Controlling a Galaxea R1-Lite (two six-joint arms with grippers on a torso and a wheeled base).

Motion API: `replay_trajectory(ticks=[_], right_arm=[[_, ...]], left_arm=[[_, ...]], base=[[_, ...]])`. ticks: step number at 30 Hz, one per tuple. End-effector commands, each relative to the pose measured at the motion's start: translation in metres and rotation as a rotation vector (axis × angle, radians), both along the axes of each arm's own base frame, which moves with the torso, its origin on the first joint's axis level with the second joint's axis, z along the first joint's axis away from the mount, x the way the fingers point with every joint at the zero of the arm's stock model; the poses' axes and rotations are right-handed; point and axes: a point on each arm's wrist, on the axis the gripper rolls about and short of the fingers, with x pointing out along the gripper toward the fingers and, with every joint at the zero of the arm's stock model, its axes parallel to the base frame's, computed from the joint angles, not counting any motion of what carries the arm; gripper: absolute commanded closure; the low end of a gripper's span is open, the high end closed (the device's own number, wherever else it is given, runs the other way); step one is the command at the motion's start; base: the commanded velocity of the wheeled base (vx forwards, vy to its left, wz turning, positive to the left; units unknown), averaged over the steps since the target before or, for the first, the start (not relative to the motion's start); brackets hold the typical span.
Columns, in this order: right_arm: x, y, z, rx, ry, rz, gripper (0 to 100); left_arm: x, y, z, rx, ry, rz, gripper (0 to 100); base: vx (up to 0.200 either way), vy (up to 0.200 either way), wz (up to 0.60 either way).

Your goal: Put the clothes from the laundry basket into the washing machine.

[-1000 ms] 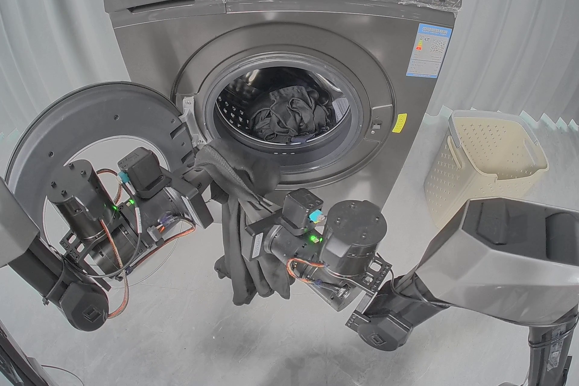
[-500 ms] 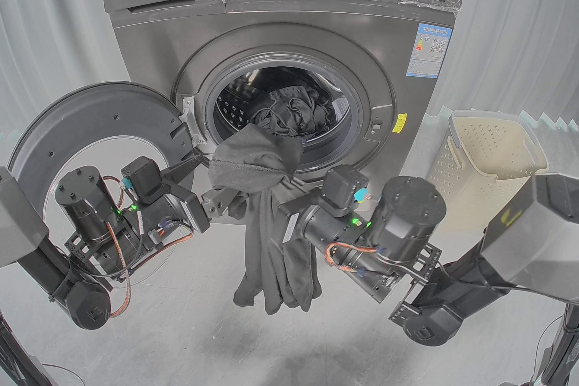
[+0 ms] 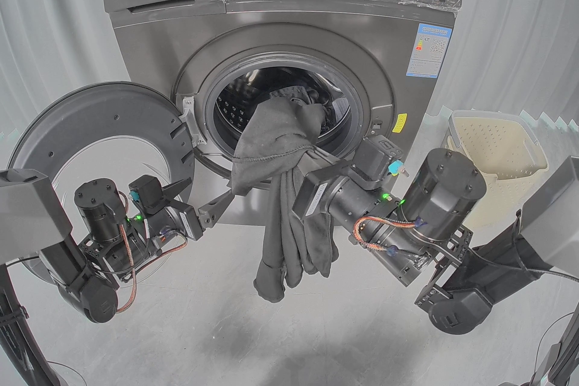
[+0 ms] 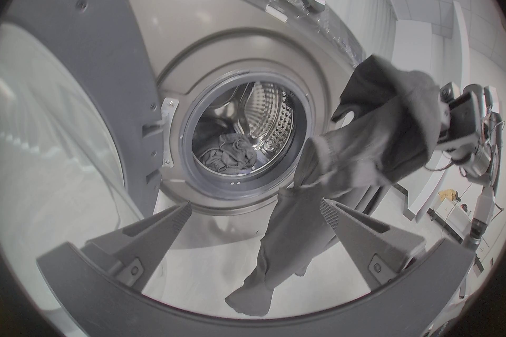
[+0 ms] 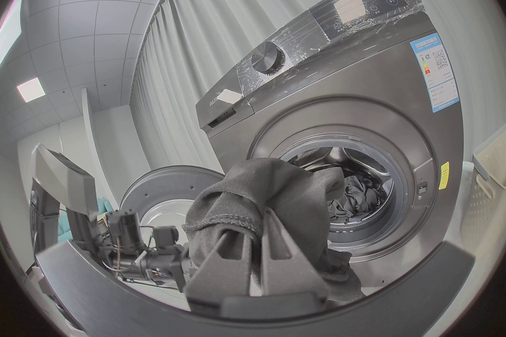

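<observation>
Centre frame, the right gripper [image 3: 316, 159] clamps a dark garment [image 3: 280, 134] before the washing machine's [image 3: 277, 31] open drum, its lower part hanging toward the floor. Lower left, the left gripper [image 3: 202, 197] hangs with jaws spread, holding nothing. The laundry basket [image 3: 491, 164] stands at right.

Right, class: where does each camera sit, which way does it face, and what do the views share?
Head view: on the head, looking forward and down at the washing machine, open door and laundry basket; left arm and right arm show.
Left wrist view: on the left wrist, facing the drum; open left pincer in front, right arm farther off.
Right wrist view: on the right wrist, facing the machine; right pincer shut on a dark garment.
All three show that garment before the drum.
</observation>
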Motion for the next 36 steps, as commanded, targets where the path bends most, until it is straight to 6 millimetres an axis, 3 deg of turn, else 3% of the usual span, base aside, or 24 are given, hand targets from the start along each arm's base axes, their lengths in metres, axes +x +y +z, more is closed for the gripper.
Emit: replay_trajectory(ticks=[1,11,19,25,36], right_arm=[[-0.003,-0.002,0.008,0.022,-0.012,0.007,100],[-0.012,0.001,0.008,0.036,-0.021,0.050,100],[-0.028,-0.003,-0.005,0.044,-0.016,0.238,100],[-0.030,-0.004,-0.006,0.038,-0.013,0.252,100],[-0.034,0.001,-0.007,0.036,-0.011,0.258,100]], left_arm=[[0.011,0.007,-0.025,0.026,0.071,0.034,0],[0.015,0.004,-0.037,0.038,0.105,0.027,0],[0.018,0.001,-0.043,0.044,0.116,0.026,0],[0.017,-0.002,-0.044,0.044,0.121,0.015,0],[-0.006,-0.042,-0.048,0.053,0.150,-0.122,0]], base=[[0.000,0.000,0.00],[0.000,0.000,0.00],[0.000,0.000,0.00],[0.000,0.000,0.00],[0.000,0.000,0.00]])
